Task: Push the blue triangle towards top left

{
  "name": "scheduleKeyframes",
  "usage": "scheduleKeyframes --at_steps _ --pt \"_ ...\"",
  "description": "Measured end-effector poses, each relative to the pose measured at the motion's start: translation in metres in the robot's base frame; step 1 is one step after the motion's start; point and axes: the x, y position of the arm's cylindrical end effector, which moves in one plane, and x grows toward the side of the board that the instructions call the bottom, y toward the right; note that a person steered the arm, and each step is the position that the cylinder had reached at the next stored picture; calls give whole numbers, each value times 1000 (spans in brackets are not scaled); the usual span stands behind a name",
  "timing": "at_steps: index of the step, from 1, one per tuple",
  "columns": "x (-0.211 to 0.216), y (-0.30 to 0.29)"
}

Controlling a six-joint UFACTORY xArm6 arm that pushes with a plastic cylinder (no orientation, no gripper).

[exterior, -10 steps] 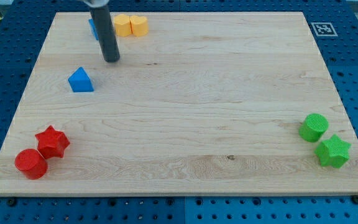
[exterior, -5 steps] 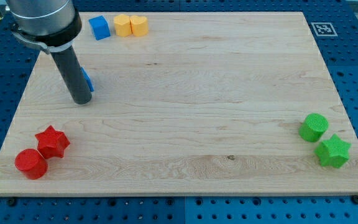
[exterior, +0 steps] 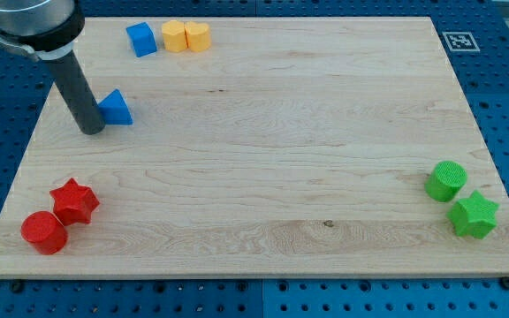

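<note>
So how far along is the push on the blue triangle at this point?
Done: little; the blue triangle sits at the board's left side, well short of the top-left corner. In hand: my tip rests just to the triangle's left and slightly below, close against it. Left: getting behind it on its lower right, then driving it up and left, past the blue cube.

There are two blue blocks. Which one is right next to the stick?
The blue triangle, low on the view's left. My tip sits just at its left side. The other blue block is far up by the yellow ones.
</note>
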Motion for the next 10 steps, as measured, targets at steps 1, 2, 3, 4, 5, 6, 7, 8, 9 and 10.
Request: scheduleKeyframes --at_steps 1,2,3,4,5,6,7,8,9,10 --pt "0 17" --pt "-1 29" --pt "-10 29" --pt "-17 23" --pt "-27 21" --pt "-37 21" --pt "-49 15" --pt "-67 13" --pt "-85 12" --pt "-98 12"
